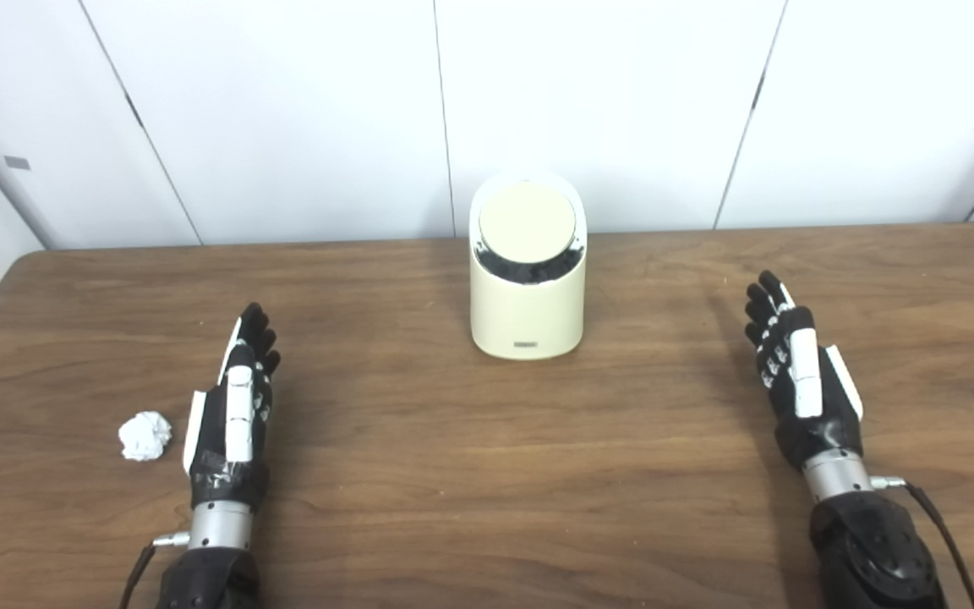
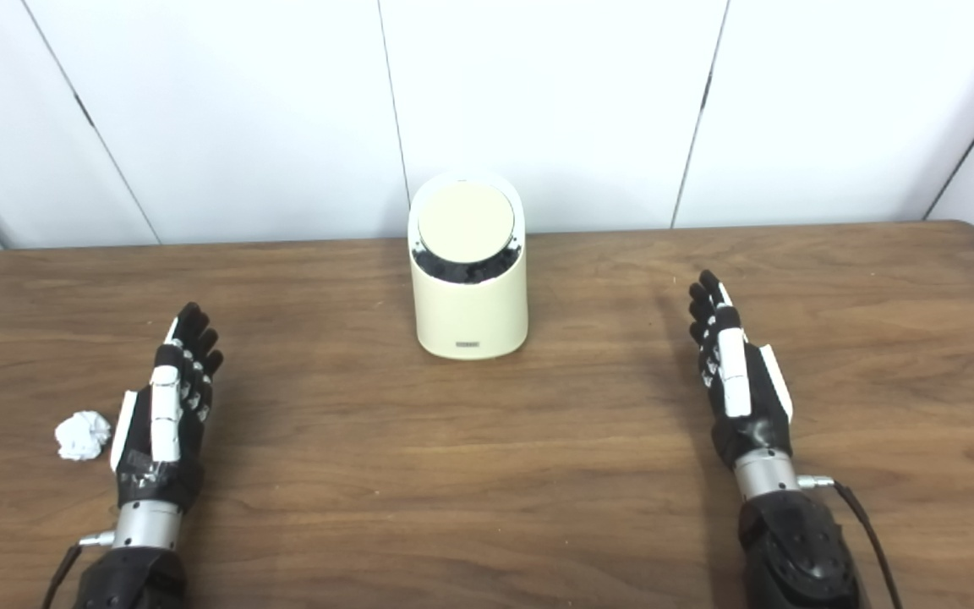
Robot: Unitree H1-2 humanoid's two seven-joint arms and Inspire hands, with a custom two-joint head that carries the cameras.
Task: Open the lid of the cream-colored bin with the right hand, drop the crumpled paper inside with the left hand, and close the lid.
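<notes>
Nothing's started yet — both hands hold nothing, fingers straight. The right robot hand (image 1: pixel 801 372) needs to reach the lid (image 1: pixel 527 220) of the cream bin (image 1: pixel 526 313), mid-table near the far edge. The lid's round, tilted, seemingly closed. The crumpled paper (image 1: pixel 145 436) sits just beside the left robot hand (image 1: pixel 235 397) on the table (image 1: pixel 487 474).

Bare table (image 1: pixel 487 474) lies between my left hand (image 1: pixel 233 406) and my right hand (image 1: pixel 800 372); the cream-colored bin (image 1: pixel 527 313) stands alone near the far edge, with open wood on both flanks; the wall panels (image 1: pixel 605 110) close off room behind it; the crumpled paper (image 1: pixel 145 436) lies just outside my left hand, nothing between them.
</notes>
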